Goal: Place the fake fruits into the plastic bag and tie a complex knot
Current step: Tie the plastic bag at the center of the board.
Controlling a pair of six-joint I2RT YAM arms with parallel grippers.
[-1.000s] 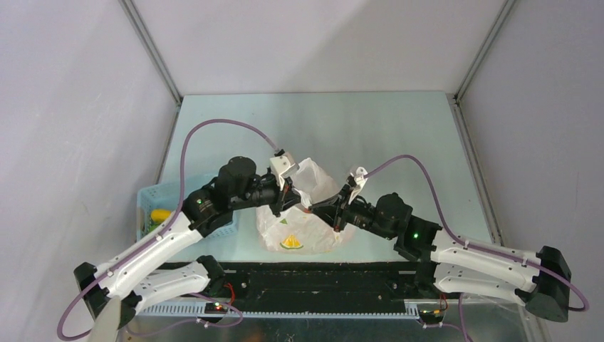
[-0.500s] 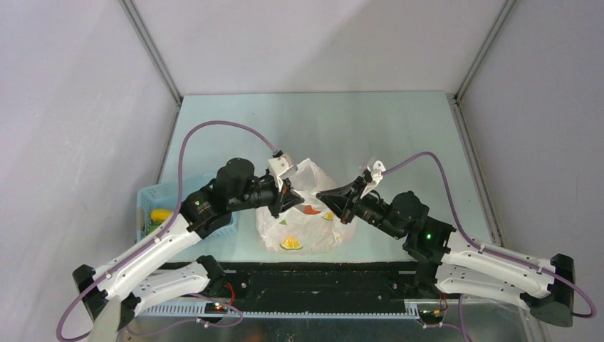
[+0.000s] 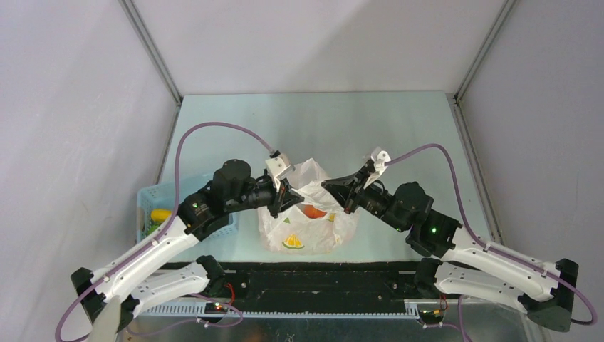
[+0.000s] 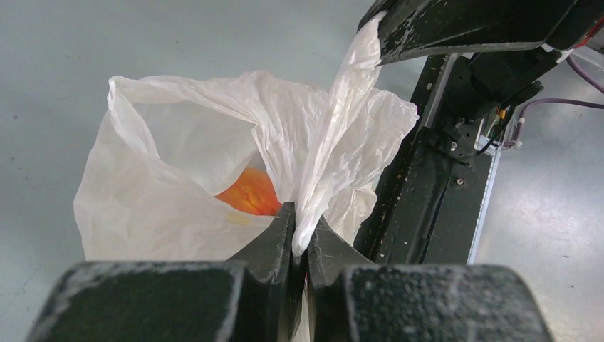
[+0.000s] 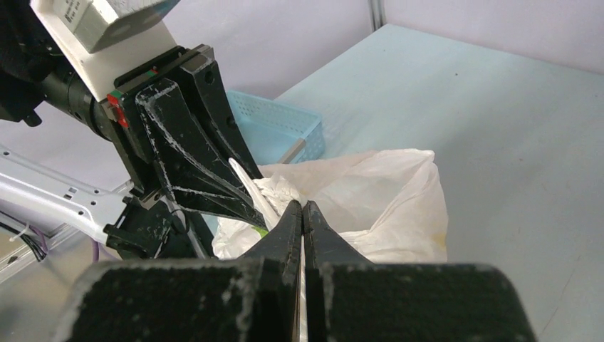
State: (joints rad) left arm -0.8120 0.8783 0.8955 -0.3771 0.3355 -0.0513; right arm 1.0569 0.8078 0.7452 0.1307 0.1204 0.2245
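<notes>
Fruit point(image 3: 313, 211) lies in bag point(image 3: 308, 229), right of basket point(image 3: 147, 194).

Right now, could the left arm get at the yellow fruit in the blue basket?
Probably, once freed. The yellow fruit lies uncovered in the blue basket beside that arm, but the left gripper is pinched on a strip of the plastic bag and must let go first.

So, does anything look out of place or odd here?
A yellow fruit lies in the basket, outside the bag, though the left gripper and the right gripper already pinch the bag's plastic. Nothing looks spilled or torn.
</notes>
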